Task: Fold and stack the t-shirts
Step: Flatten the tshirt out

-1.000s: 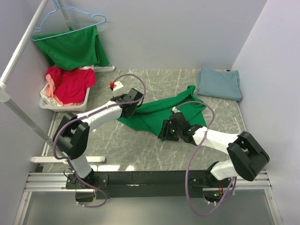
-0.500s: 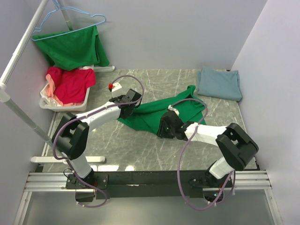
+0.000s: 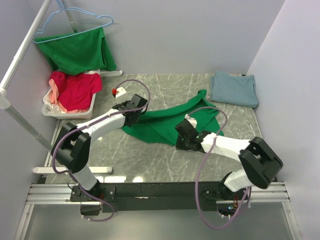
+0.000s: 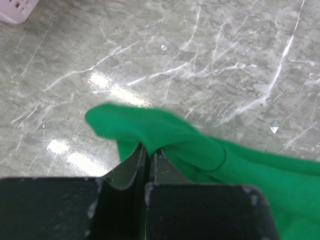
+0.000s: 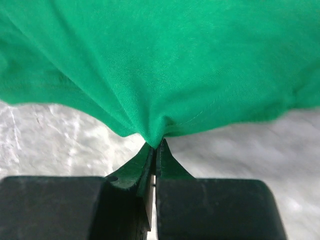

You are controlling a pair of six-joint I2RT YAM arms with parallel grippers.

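1. A bright green t-shirt [image 3: 165, 122] lies rumpled and stretched across the middle of the grey marbled tabletop [image 3: 150, 160], one corner reaching toward the far right.

2. The left claw [image 3: 135, 116] is clenched on the shirt's left end. From the left wrist, its jaws meet [image 4: 147, 150] on a raised fold of the green cloth [image 4: 165, 135], with bare marble [image 4: 210, 55] beyond.

3. The right claw [image 3: 181, 140] grasps the shirt's near edge. Seen from the right wrist, the jaws are pressed together [image 5: 155, 146] on a small pinch of fabric. The green cloth [image 5: 160, 60] fans out from the grip in tight creases, and the tabletop [image 5: 60, 140] shows blurred on either side.

4. A dusty blue-grey t-shirt [image 3: 233, 89] sits neatly folded at the far right corner of the tabletop, well apart from the green one.

5. At the far left, a white basket [image 3: 67, 113] holds a red t-shirt [image 3: 77, 89], which spills over its rim. A pink garment [image 3: 52, 96] shows at the basket's left side.

6. Behind the basket, a second green t-shirt [image 3: 77, 51] hangs draped over a pale blue hanger [image 3: 75, 21], beside the slanting pole of a white rack [image 3: 20, 55].
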